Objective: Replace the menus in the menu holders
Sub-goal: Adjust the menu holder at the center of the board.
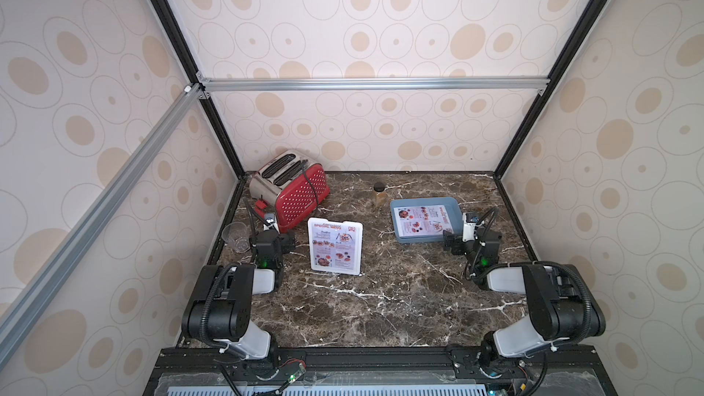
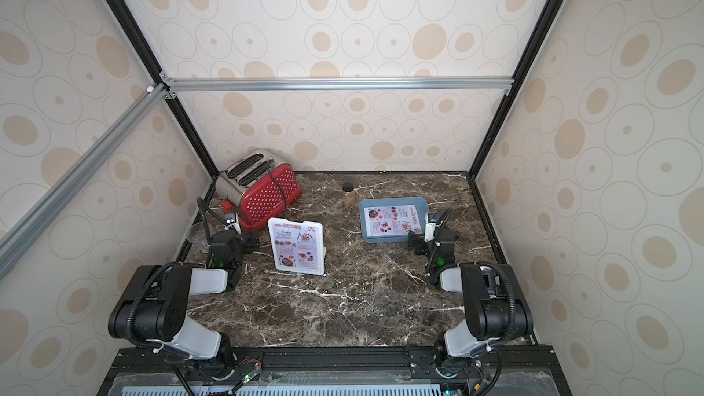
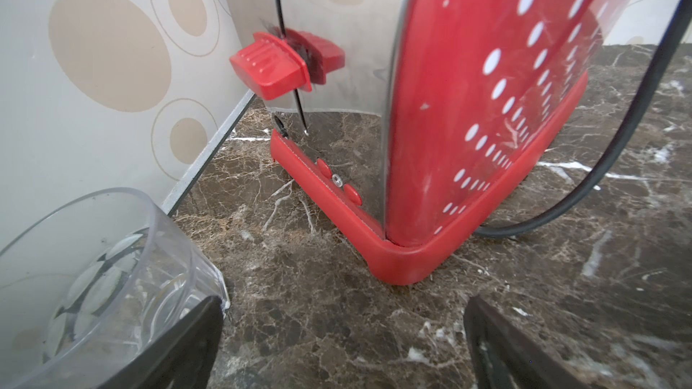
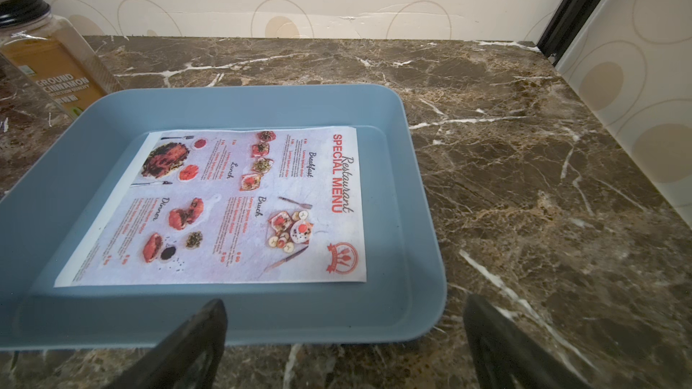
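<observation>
The clear menu holder (image 1: 335, 270) stands upright on its white base at mid-table, with a menu (image 1: 335, 247) showing in it in both top views. A second menu (image 4: 232, 203) lies flat in the blue-grey tray (image 4: 262, 106), its red "SPECIAL MENU" heading readable. My right gripper (image 4: 344, 304) is open just in front of the tray's near wall, low over the table, with nothing between its fingers. My left gripper (image 3: 344, 304) is open and empty to the left of the holder, facing the toaster's end. The holder does not show in either wrist view.
A red dotted toaster (image 1: 289, 188) with a black cord sits at the back left. A clear plastic cup (image 3: 93, 275) stands beside my left gripper, by the left wall. A cinnamon jar (image 4: 48, 58) stands behind the tray's far left corner. Walls enclose three sides.
</observation>
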